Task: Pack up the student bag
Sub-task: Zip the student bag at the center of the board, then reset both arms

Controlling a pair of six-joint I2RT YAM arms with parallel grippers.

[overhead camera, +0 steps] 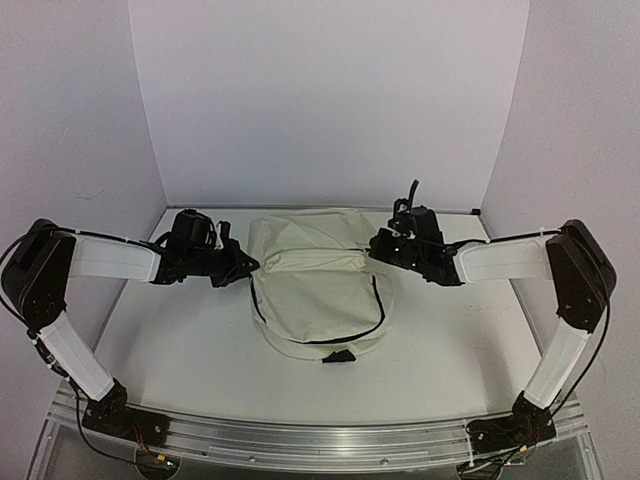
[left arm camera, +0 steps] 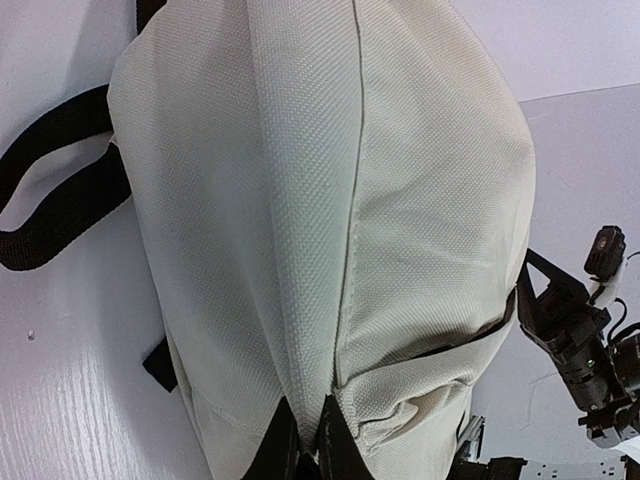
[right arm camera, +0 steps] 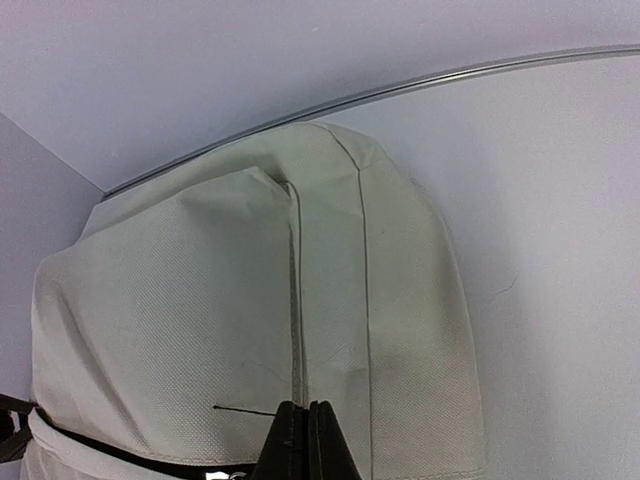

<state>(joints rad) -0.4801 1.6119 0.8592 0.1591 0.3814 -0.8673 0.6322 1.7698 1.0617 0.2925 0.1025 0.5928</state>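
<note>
Two pincers flank student bag [overhead camera: 318, 290], lying btwn them; left pincer [overhead camera: 246, 267] clamped on its fabric; right pincer [overhead camera: 376, 244] closed at its edge, grip unclear; step prob. steadying bag; next needs zip [overhead camera: 381, 300] found & pulled open w/o dragging bag off-centre.

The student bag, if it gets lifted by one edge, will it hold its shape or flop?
Probably flop: the student bag is soft woven fabric, creased and slumped on the table. Likely light for its size, since its sides look slack. Unlikely to roll.
</note>
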